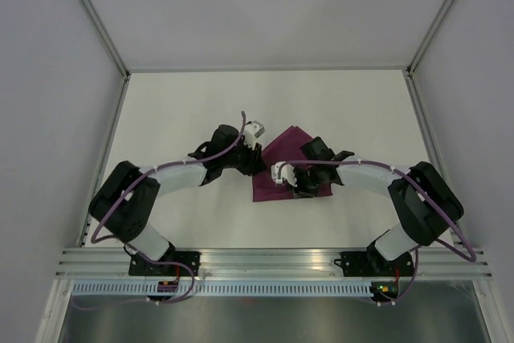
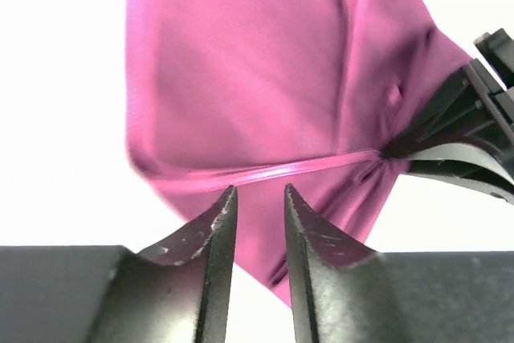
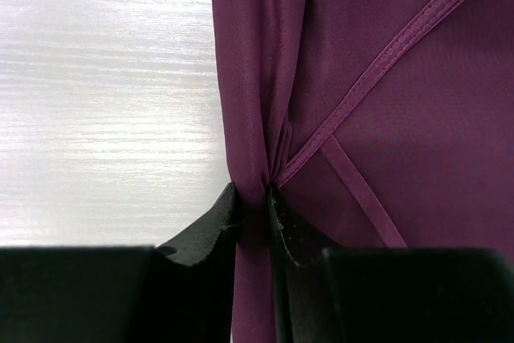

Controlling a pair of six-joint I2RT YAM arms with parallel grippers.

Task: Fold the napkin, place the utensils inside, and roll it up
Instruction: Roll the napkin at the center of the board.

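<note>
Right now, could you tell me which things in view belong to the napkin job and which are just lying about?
Job: the napkin, the right gripper pinching it, the left gripper open at its hem.
Lying about: only the table; utensils not in view.

The napkin (image 1: 281,150) lies on the table (image 1: 185,110), seemingly between left gripper (image 1: 259,163) and right gripper (image 1: 303,186).
</note>
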